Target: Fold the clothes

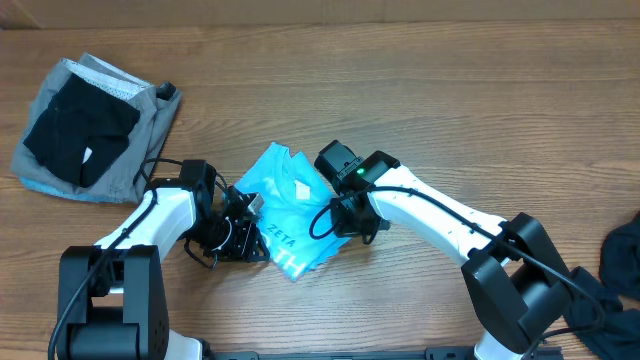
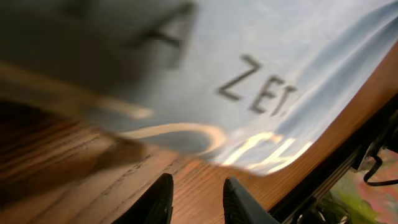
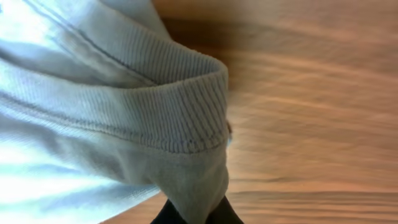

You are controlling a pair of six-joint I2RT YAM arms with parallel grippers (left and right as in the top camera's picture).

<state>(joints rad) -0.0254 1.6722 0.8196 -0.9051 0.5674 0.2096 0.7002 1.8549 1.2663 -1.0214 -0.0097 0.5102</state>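
Observation:
The light-blue T-shirt lies crumpled at the middle of the wooden table, white lettering facing up. In the right wrist view my right gripper is shut on a fold of the shirt just below its ribbed collar. From overhead that gripper sits at the shirt's right edge. My left gripper stands open low over the wood, only bare table between its fingers. The shirt's lettered edge lies just ahead of it. Overhead, the left gripper is at the shirt's left side.
A pile of grey and black garments lies at the far left of the table. A dark garment shows at the right edge. Both arm bases stand along the near edge.

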